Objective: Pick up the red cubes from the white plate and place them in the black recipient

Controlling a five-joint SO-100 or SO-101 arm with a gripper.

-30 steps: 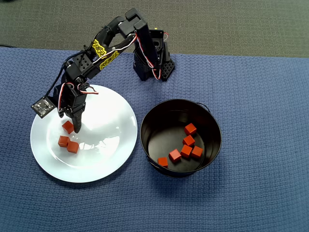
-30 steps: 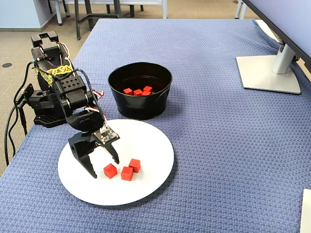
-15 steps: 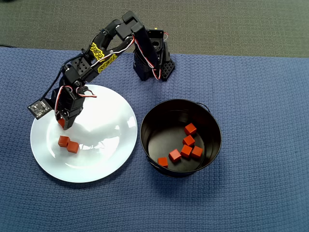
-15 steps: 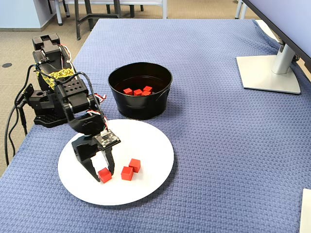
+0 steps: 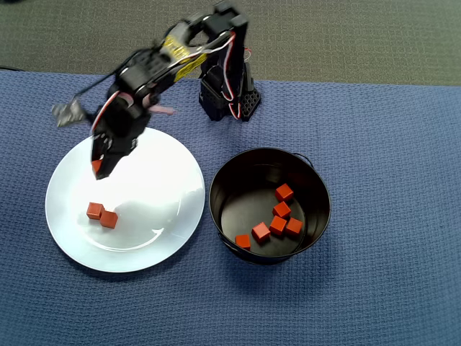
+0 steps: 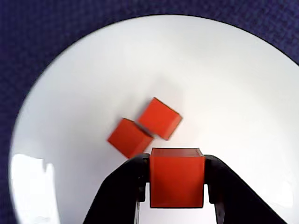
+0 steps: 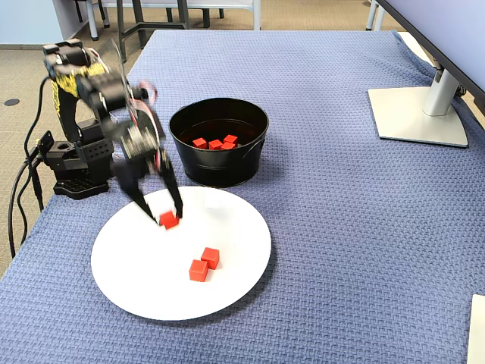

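Clamping my gripper (image 6: pixel 176 186) on one red cube (image 6: pixel 176 176) above the white plate (image 5: pixel 173 216), I judge it light, stiff and matte, best pinched across flat opposite faces. Two cubes (image 7: pixel 204 264) remain touching on the plate; six sit in the black recipient (image 5: pixel 317 187) (my fingertips blur overhead).

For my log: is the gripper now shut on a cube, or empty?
Shut on a cube. The wrist view shows the gripper clamping a red cube above the white plate.
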